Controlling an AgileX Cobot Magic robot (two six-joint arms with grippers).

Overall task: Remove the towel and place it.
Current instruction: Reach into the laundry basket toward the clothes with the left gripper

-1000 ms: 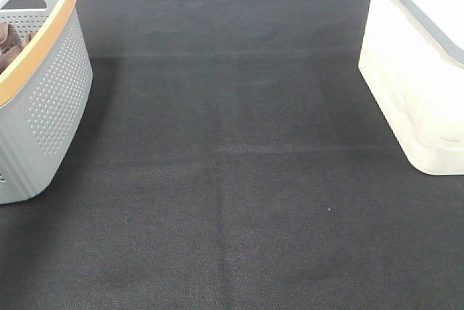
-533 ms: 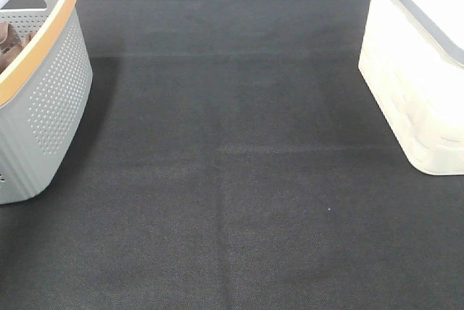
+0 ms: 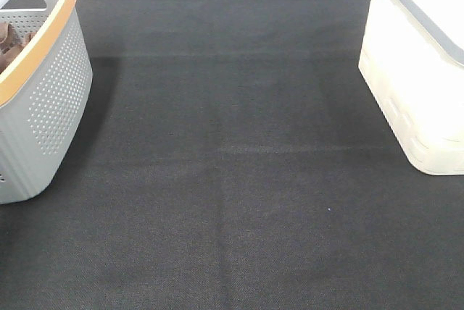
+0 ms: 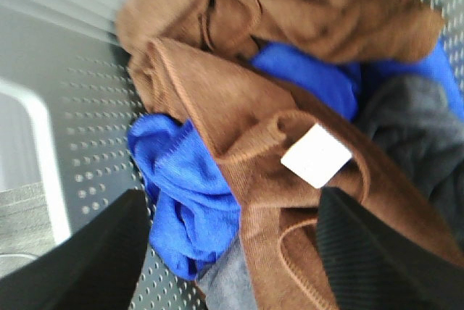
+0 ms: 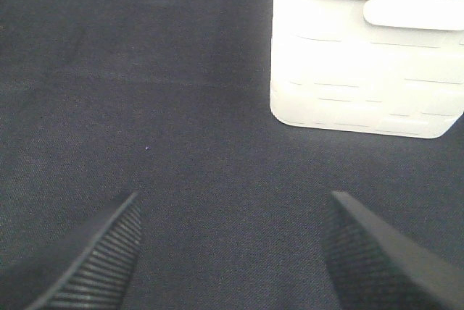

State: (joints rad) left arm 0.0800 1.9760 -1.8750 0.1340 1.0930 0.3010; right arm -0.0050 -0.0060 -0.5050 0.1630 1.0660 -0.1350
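From the high camera, the grey basket (image 3: 58, 85), the white bin (image 3: 413, 85) and the black table cloth (image 3: 232, 143) sit just as they did a second ago. Neither arm shows, and only a sliver of the towel (image 3: 6, 38) peeks over the basket rim. On the left wrist camera, I see the left gripper (image 4: 232, 201) with its fingers spread apart, close above the crumpled towel inside the basket. The white tag (image 4: 316, 155) lies just ahead of the right finger's tip, a blue cloth (image 4: 188, 187) is bunched beside one finger, and a grey cloth (image 4: 420, 143) lies past the other. On the right wrist camera, the right gripper (image 5: 232, 205) hangs with fingers apart over bare table cloth, the bin ahead of it.
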